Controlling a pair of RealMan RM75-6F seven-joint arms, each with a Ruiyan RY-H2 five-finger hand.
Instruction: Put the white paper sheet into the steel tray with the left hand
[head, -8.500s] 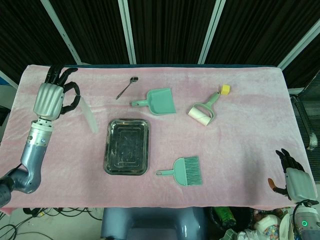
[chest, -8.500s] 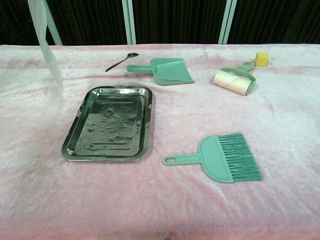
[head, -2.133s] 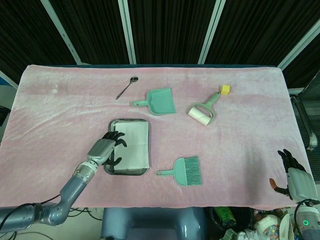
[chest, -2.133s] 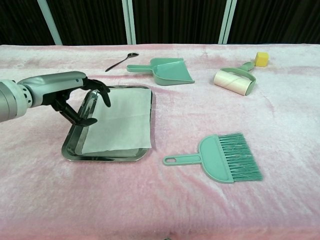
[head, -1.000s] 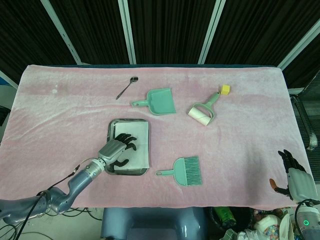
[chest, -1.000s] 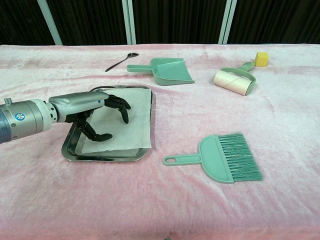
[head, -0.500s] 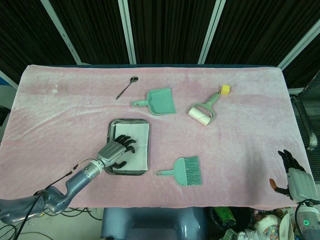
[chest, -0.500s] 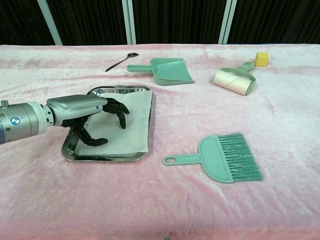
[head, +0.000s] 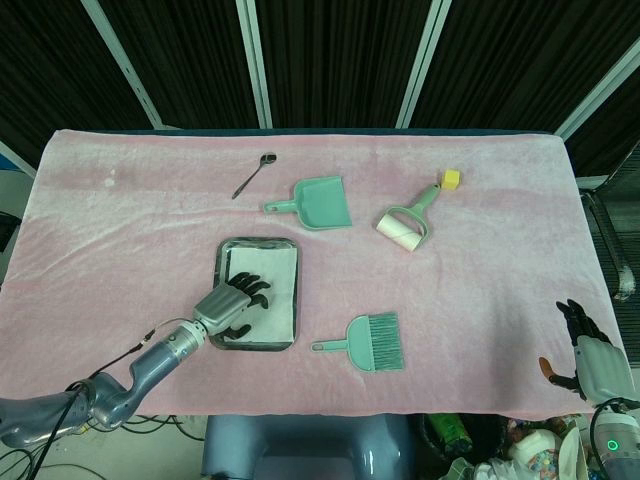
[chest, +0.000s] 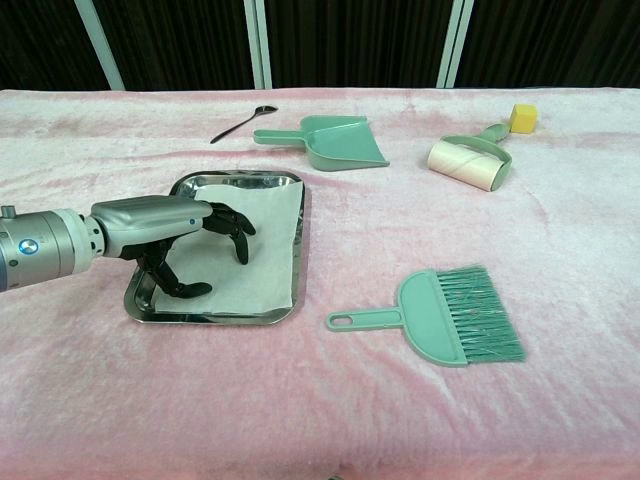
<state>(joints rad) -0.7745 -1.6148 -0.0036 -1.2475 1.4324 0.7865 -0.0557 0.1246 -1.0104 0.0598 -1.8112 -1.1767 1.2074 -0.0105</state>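
The steel tray (head: 222, 271) (chest: 236, 178) lies left of the table's middle. The white paper sheet (head: 278, 283) (chest: 266, 248) lies inside it, covering its right part, with the sheet's right edge up against the tray's right rim. My left hand (head: 232, 302) (chest: 176, 236) arches over the sheet's left part, fingers spread and bent down, gripping nothing. Whether the fingertips touch the paper I cannot tell. My right hand (head: 590, 360) hangs off the table's near right corner, fingers apart and empty.
Beyond the tray lie a spoon (head: 254, 174) (chest: 238, 123) and a green dustpan (head: 322, 203) (chest: 335, 140). A lint roller (head: 405, 222) (chest: 468, 162) and a yellow cube (head: 452, 179) (chest: 523, 117) are at the back right. A green brush (head: 375, 342) (chest: 443, 316) lies right of the tray.
Over the last second my left hand drew back slightly towards the near left, and the sheet shifted left with it, settling further inside the tray. The right hand stayed still.
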